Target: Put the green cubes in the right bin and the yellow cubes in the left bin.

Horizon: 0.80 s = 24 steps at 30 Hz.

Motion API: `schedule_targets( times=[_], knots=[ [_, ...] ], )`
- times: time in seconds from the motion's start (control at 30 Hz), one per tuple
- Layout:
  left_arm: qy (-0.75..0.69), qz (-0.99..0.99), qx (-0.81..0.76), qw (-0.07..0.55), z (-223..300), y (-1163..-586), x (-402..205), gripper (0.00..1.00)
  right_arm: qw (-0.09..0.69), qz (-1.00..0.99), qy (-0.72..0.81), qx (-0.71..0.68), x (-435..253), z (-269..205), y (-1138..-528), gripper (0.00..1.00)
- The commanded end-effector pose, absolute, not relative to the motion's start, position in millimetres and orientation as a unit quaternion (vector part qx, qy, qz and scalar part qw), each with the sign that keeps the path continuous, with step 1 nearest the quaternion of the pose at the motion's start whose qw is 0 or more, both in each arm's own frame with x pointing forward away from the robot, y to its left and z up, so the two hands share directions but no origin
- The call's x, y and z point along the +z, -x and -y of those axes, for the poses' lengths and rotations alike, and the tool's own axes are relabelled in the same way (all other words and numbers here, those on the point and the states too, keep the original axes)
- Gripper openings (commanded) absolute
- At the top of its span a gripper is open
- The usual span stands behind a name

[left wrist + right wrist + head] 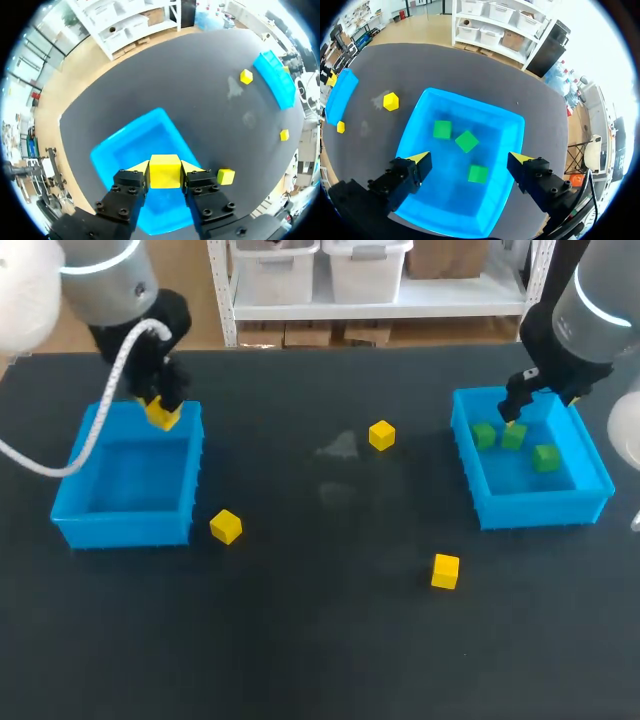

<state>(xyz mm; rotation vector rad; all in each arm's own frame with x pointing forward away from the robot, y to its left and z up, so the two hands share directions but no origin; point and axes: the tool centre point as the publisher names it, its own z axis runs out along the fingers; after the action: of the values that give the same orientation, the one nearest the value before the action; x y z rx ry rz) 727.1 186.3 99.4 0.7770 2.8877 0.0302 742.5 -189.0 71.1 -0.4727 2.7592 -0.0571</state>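
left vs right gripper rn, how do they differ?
1. The left gripper is shut on a yellow cube; the right gripper is open and holds nothing.
2. The left gripper hangs over the left bin, where the head view shows no cube lying inside; the right gripper hangs over the right bin, which holds three green cubes.
Shared: each is above a blue bin on its own side.

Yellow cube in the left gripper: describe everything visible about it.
The yellow cube is a plain, bright yellow block with smooth faces and no visible marks; it looks like plastic or painted wood. The left gripper is shut on it, with one yellow-tipped finger pressed against each of two opposite sides. It sits level between them, held over the far end of the left bin, and appears to touch nothing but the fingers.
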Motion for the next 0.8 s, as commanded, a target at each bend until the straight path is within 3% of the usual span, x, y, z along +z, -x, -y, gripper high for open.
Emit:
schedule_targets(
  times=[0.03,0.23,0.27,0.3,0.33,0.8],
  knots=[
    [-0.253,-0.960,0.000,0.117,-204.3,-708.5,91.4,0.00,0.172,-0.971,0.166,-0.021,71.1,189.2,-740.7,1.00],
    [-0.257,-0.961,0.008,0.101,-208.5,-699.5,79.4,0.01,0.172,-0.971,0.166,-0.021,71.1,189.2,-740.7,1.00],
    [-0.259,-0.961,0.009,0.099,-208.3,-698.7,78.4,0.42,0.172,-0.971,0.166,-0.021,71.1,189.2,-740.7,1.00],
    [-0.263,-0.960,0.010,0.095,-208.3,-698.4,77.9,0.93,0.172,-0.971,0.166,-0.021,71.1,189.2,-740.7,1.00],
    [-0.264,-0.960,0.009,0.093,-208.3,-698.1,77.5,1.00,0.172,-0.971,0.166,-0.021,71.1,189.2,-740.7,1.00],
    [-0.319,-0.941,-0.002,0.108,-170.2,-720.2,105.7,1.00,0.172,-0.971,0.166,-0.021,71.1,189.2,-740.7,1.00]
  ],
)
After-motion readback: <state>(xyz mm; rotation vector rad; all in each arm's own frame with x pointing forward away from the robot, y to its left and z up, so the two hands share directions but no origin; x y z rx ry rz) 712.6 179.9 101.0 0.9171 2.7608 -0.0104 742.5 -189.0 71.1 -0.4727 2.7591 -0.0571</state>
